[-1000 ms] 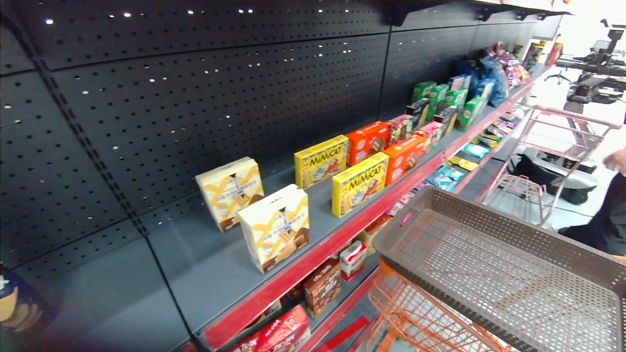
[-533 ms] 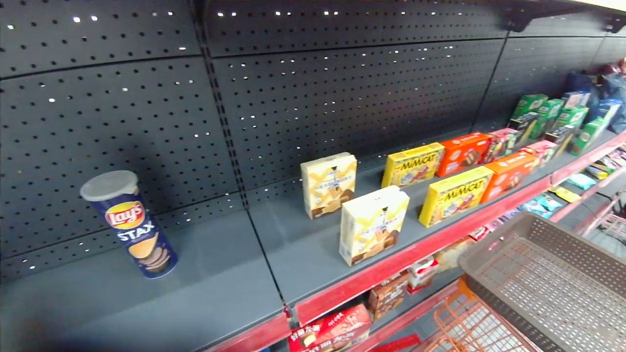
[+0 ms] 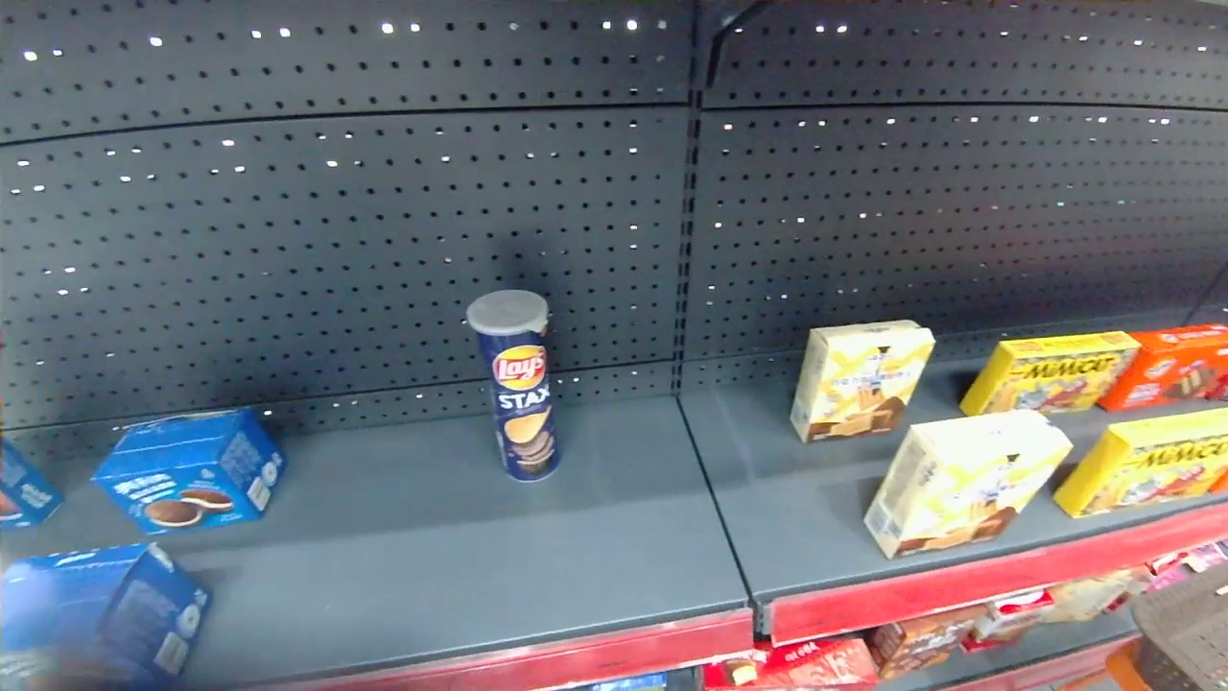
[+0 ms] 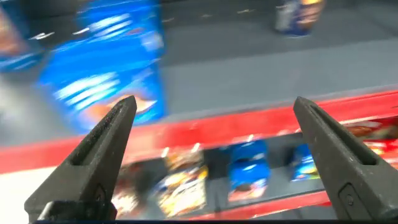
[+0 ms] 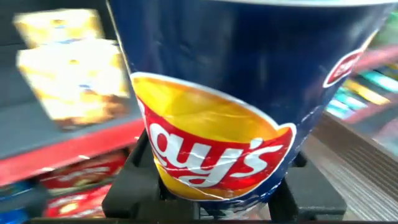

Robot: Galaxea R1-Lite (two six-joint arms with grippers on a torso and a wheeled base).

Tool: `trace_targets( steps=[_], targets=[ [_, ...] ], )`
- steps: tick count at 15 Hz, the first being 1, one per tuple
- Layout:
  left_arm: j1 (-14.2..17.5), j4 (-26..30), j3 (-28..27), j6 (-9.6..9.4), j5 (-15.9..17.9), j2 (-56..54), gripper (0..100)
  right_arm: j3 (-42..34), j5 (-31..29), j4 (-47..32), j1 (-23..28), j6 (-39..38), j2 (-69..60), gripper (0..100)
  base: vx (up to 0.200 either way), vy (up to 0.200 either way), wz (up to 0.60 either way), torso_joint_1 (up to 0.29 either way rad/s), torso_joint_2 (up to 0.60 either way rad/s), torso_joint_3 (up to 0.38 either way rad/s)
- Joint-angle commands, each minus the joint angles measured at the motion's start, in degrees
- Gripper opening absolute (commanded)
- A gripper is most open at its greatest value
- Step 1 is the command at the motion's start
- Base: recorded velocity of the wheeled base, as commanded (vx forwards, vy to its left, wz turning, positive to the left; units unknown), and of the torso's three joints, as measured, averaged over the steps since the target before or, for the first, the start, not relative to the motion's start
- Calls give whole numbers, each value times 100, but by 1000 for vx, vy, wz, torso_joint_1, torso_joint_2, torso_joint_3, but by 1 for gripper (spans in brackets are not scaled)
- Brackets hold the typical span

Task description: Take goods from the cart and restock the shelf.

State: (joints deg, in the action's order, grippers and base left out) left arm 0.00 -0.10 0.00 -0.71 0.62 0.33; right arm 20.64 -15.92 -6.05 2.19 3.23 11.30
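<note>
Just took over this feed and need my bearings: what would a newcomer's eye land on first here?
A dark blue crisp tube with a grey lid stands upright alone on the grey metal shelf, blue cardboard boxes to its left, cream cardboard boxes to its right. A second dark blue tube with a red-and-yellow emblem sits gripped in the right hand; the left hand is open, empty.

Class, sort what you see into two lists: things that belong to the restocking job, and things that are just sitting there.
Job in hand: held chip can in the right gripper; grey shelf; open left gripper.

Just sitting there: standing chip can; blue cookie boxes; cream boxes; yellow boxes; orange box.
</note>
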Motion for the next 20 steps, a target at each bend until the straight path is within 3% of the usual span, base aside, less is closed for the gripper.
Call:
trace_targets(
  steps=[1,5,10,13,20],
  targets=[
    [0,1,0,0,-1,2,100,-7,-8,-11,0,2,30,0,0,0,600,2,2,7],
    [0,1,0,0,-1,2,100,10,45,-11,-70,-7,39,0,0,0,150,2,2,1],
    [0,1,0,0,-1,2,100,-236,915,174,-237,-15,153,0,0,0,0,0,0,0],
    [0,1,0,0,-1,2,100,-904,1742,1079,-246,20,197,0,0,0,0,0,0,0],
    [0,1,0,0,-1,2,100,-1203,1689,2055,-386,275,874,0,0,0,0,0,0,0]
  ],
)
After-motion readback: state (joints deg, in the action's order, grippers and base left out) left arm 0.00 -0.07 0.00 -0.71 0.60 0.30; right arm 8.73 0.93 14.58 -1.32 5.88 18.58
